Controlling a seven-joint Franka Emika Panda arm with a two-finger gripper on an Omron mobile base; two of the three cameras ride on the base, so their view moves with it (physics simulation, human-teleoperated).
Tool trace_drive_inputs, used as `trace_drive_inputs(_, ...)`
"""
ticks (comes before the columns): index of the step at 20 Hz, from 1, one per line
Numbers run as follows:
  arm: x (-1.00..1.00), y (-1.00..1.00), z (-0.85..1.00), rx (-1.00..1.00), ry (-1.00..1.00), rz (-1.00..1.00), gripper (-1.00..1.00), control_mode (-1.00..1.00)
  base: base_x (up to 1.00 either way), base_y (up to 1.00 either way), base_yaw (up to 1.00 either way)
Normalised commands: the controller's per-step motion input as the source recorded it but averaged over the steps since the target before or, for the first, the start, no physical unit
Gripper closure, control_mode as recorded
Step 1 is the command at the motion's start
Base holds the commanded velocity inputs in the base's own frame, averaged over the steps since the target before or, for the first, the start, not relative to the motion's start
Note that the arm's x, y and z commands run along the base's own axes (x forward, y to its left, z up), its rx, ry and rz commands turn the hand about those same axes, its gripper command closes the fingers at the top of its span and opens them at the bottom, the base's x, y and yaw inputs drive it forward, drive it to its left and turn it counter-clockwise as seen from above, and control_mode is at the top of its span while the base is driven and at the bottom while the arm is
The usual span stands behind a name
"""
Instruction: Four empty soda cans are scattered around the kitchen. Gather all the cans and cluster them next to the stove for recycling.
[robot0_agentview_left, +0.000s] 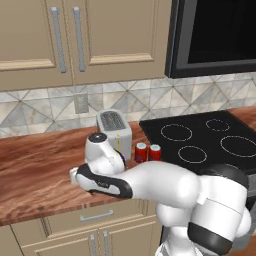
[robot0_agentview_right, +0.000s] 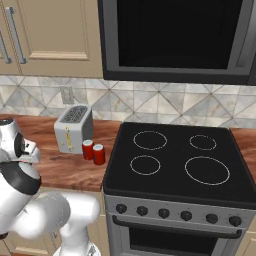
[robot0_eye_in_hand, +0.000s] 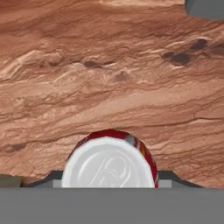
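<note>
My tool (robot0_eye_in_hand: 109, 186) is pinched on a small red aluminium soda can with a silvery top (robot0_eye_in_hand: 109, 164), upright on the reddish wood-grain table (robot0_eye_in_hand: 109, 65). I judge it light, thin-walled and slippery, so I grip mid-body, gently.

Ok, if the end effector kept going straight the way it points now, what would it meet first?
The end effector is already shut on a red soda can; straight on, that can presses into the wooden counter it seems to stand on.
</note>
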Motion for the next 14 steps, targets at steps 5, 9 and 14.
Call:
trace_drive_inputs(5,-0.27,-0.89,0.53,-0.01,0.0,0.0,1.0,-1.0,0.0,0.0,0.0)
trace_drive_inputs(9,0.0,-1.0,0.24,-0.06,0.0,0.0,1.0,-1.0,0.0,0.0,0.0)
trace_drive_inputs(14,0.12,-0.98,0.02,-0.08,0.02,0.0,1.0,-1.0,0.0,0.0,0.0)
